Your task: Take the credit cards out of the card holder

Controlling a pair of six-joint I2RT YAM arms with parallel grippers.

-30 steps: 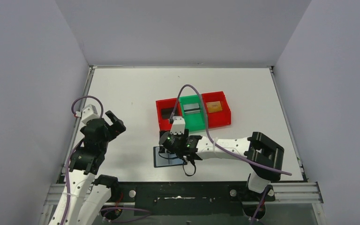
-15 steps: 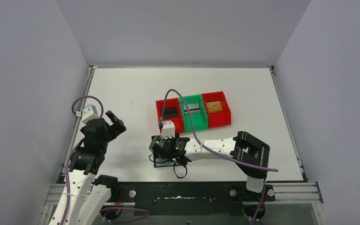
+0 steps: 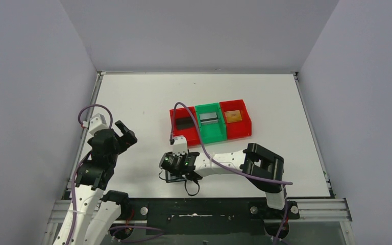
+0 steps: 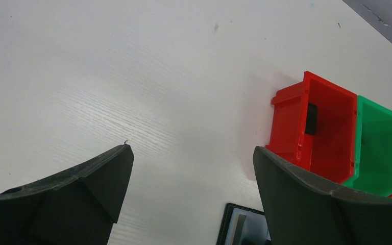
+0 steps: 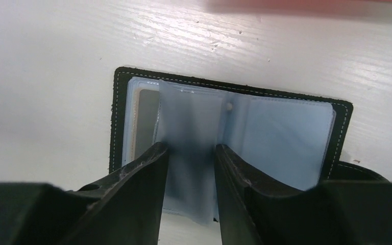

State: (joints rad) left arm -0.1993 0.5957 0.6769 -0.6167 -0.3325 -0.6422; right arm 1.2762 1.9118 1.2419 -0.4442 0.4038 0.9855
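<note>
Near the front edge of the white worktop (image 3: 143, 102), the card holder (image 5: 286, 132) lay open and flat. It had a black cover with pale stitching and bluish translucent plastic pockets, and one floppy sleeve (image 5: 191, 122) rose at the fold. The right jaws straddled that sleeve, half closed; we could not tell whether they pinched it. A greyish-tan rectangle (image 5: 144, 120) showed in the leftmost pocket.

Behind the holder sat three joined glossy plastic bins (image 3: 237, 130), red, green and red. They held a black card (image 3: 185, 123), a silver-grey card (image 3: 210, 118) with a dark stripe, and a gold card (image 3: 233, 116), one per bin. The left jaws gaped wide, holding nothing, well off to the left.

Against a second before, the right arm (image 3: 229, 159) had slid leftward and its jaws had narrowed. Its purple cable (image 3: 184, 108) had swung from the green bin toward the left red one.

The worktop was matte with a fine linear grain, and plain pale grey walls (image 3: 199, 30) enclosed it on three sides.
</note>
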